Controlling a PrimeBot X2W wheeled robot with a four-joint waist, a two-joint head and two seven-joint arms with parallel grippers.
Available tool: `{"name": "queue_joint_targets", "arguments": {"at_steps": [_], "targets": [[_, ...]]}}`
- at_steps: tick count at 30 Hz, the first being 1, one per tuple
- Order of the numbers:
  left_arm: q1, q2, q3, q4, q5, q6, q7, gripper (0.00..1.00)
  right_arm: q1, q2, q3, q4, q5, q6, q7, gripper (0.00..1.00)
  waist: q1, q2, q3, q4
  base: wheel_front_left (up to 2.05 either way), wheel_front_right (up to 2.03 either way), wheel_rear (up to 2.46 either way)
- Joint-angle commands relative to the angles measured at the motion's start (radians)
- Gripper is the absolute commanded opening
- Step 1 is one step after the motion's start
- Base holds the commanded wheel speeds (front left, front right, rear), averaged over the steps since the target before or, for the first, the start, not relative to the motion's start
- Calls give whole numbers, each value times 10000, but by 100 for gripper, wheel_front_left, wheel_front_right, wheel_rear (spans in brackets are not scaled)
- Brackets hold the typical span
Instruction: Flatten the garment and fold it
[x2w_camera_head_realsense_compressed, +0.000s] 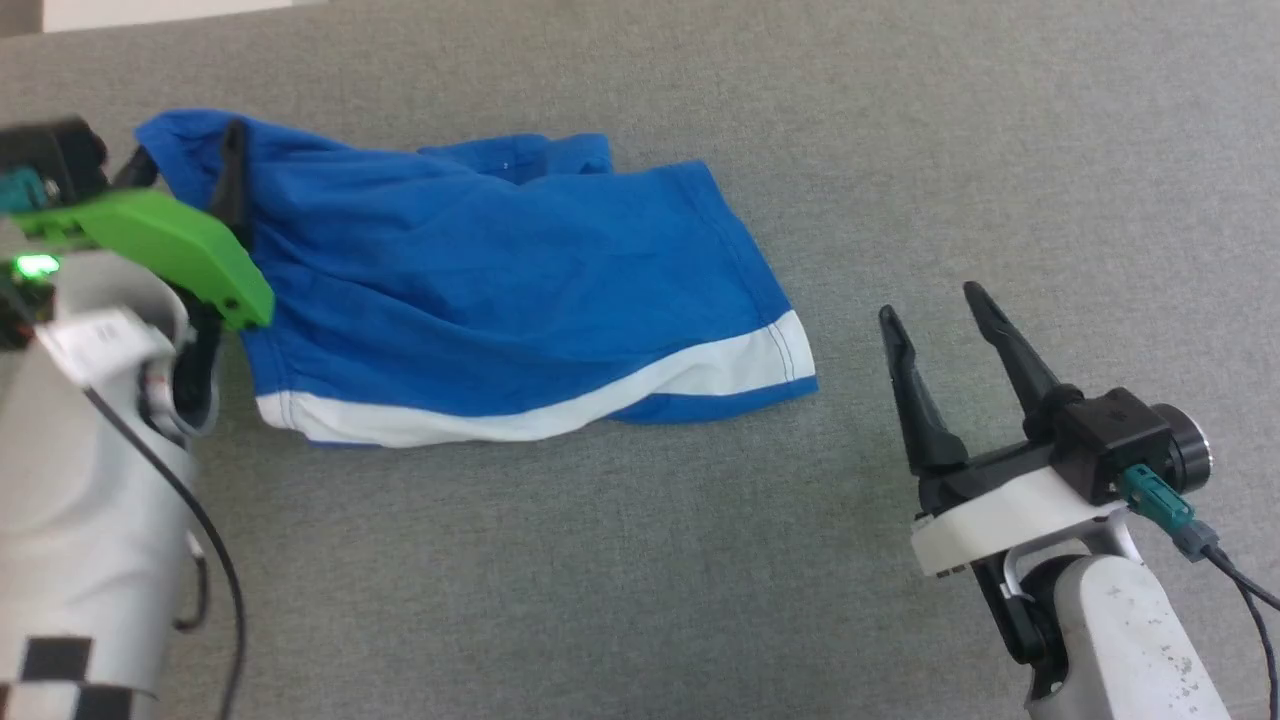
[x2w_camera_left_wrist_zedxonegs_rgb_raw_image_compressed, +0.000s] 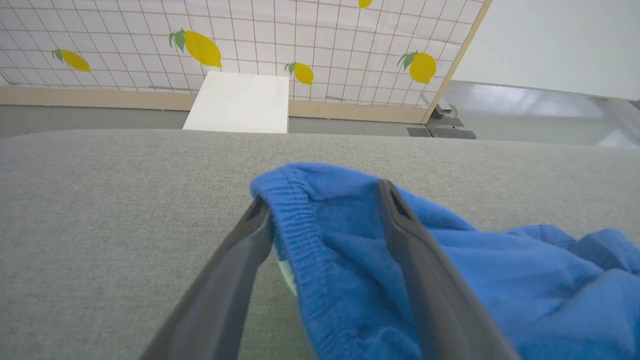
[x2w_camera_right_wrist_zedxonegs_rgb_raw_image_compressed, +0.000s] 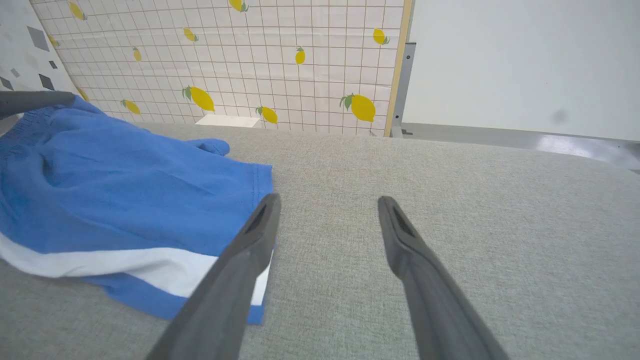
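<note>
Blue garment (x2w_camera_head_realsense_compressed: 500, 290) on grey fabric surface (x2w_camera_head_realsense_compressed: 900, 150)

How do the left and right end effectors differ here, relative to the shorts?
Left end effector has the garment's waistband between its fingers; right end effector has only grey surface between its. Left touches the fabric; right stands clear of the striped hem. Both are open.

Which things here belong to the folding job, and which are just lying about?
For the job:
shorts, lying rumpled
left gripper, open, waistband between its fingers
right gripper, open, beside the striped hem

Just there:
grey surface under the shorts
white board beyond it
lemon wall
</note>
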Motion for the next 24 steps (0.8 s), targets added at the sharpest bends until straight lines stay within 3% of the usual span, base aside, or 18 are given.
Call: {"name": "queue_joint_targets", "arguments": {"at_steps": [1, 6, 10, 18, 24], "targets": [[301, -100, 22, -29, 32, -2, -402, 100, 86, 14, -50, 18, -29, -15, -24, 100, -1, 0, -410, 323, 0, 0, 0], [1586, -536, -71, -836, 99, -40, -1908, 100, 342, 14, -234, -131, -196, -15, 112, 100, -1, 0, -1028, 783, 0, 0, 0], [2743, -922, -310, -2104, 131, 92, -2304, 100, 526, 14, -370, -387, -207, -15, 250, 100, -1, 0, -1261, 1153, 0, 0, 0], [4722, -1061, -722, -4027, 294, 694, -1955, 100, 619, 14, -355, -775, -266, -15, 477, 100, -1, 0, -1261, 1425, 0, 0, 0], [5323, -878, -933, -3973, 208, 685, -1436, 100, 721, 14, -332, -773, -221, -15, 520, 100, -1, 0, -1262, 1419, 0, 0, 0]]}}
